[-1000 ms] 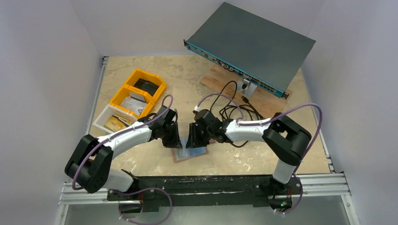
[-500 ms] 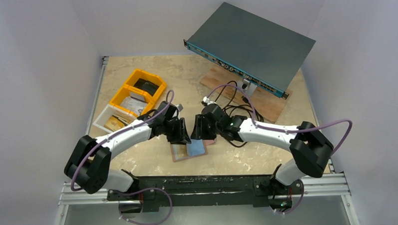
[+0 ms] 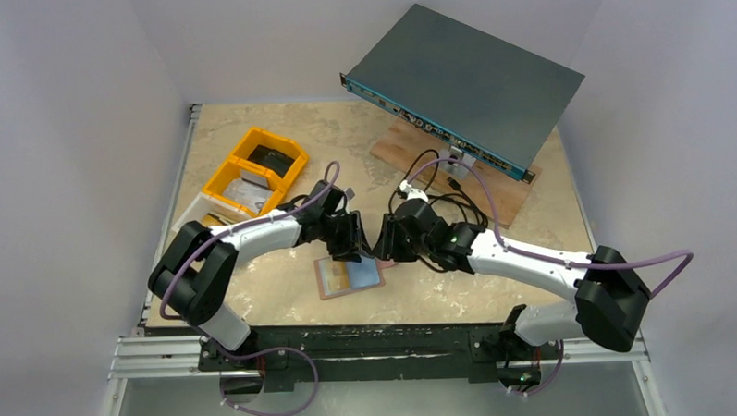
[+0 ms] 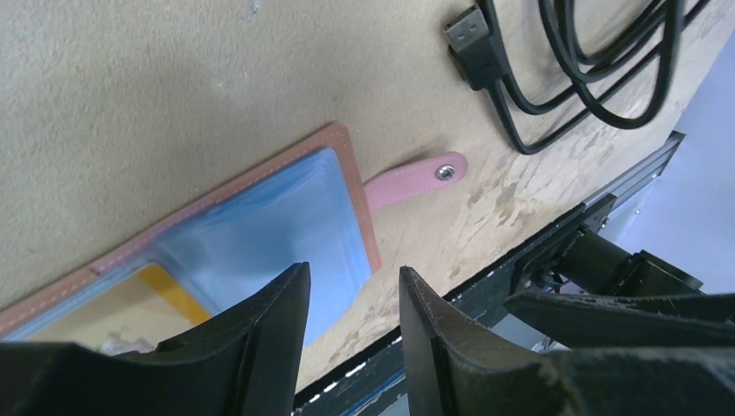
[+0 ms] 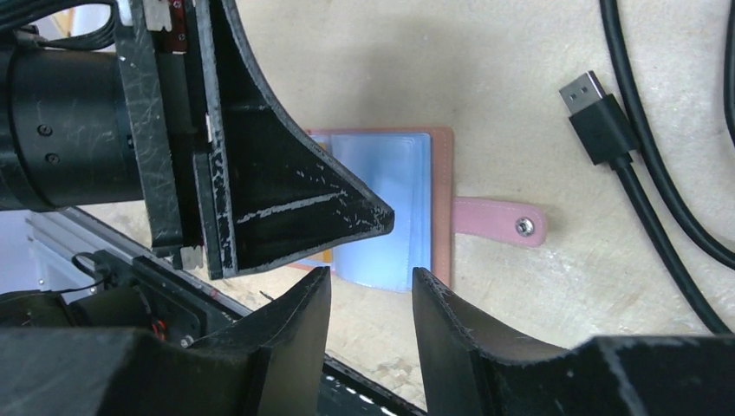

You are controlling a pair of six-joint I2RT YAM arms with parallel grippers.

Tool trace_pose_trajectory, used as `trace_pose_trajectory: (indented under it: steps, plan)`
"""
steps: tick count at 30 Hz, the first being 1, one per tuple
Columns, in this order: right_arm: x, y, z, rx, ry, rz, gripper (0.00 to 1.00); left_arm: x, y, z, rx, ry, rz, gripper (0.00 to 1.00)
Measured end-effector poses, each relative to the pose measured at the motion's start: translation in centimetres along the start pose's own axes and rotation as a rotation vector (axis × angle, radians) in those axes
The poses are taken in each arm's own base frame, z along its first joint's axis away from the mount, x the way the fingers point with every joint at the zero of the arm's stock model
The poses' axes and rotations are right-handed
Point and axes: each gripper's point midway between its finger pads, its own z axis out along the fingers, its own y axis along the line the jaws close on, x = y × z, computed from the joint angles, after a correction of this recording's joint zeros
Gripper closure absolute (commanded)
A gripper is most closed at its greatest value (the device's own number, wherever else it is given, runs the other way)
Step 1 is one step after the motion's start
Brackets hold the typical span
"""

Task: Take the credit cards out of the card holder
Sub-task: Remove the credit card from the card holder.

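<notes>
The card holder (image 3: 349,276) lies open and flat on the table, tan-brown rim up, pale blue-grey inside, its pink snap strap (image 4: 416,178) pointing right. It also shows in the left wrist view (image 4: 260,217) and the right wrist view (image 5: 390,191). Its pale blue-grey sleeves lie inside the rim. A yellow-edged card (image 4: 165,290) shows in the left pocket. My left gripper (image 3: 352,238) (image 4: 354,277) and right gripper (image 3: 389,240) (image 5: 371,277) hover just beyond the holder, facing each other, both open and empty.
A black USB cable (image 3: 439,201) (image 5: 598,117) lies coiled right of the holder. Yellow bins (image 3: 252,170) and a white bin (image 3: 199,223) stand at the left. A grey rack unit (image 3: 462,75) rests tilted on a wooden board (image 3: 494,190) at the back right.
Both grippers have moved from over the holder slightly toward the far right, and the right one has risen. The holder lies uncovered and open.
</notes>
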Motion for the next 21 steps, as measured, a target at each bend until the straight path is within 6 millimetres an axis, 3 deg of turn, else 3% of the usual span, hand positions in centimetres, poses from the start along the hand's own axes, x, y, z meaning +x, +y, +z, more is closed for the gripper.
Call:
trace_pose_trajectory:
  steps: [9, 15, 21]
  plan:
    - [0.6, -1.0, 0.1, 0.028, 0.013, 0.001, 0.61, 0.5, 1.3, 2.2, -0.042, 0.049, -0.027, 0.59]
    - [0.6, -1.0, 0.1, 0.028, 0.013, 0.001, 0.61, 0.4, 1.4, 2.0, -0.054, 0.043, -0.016, 0.58]
    - [0.8, -1.1, 0.3, 0.032, 0.019, 0.0, 0.61, -0.3, 0.9, 0.0, -0.084, 0.002, 0.026, 0.58]
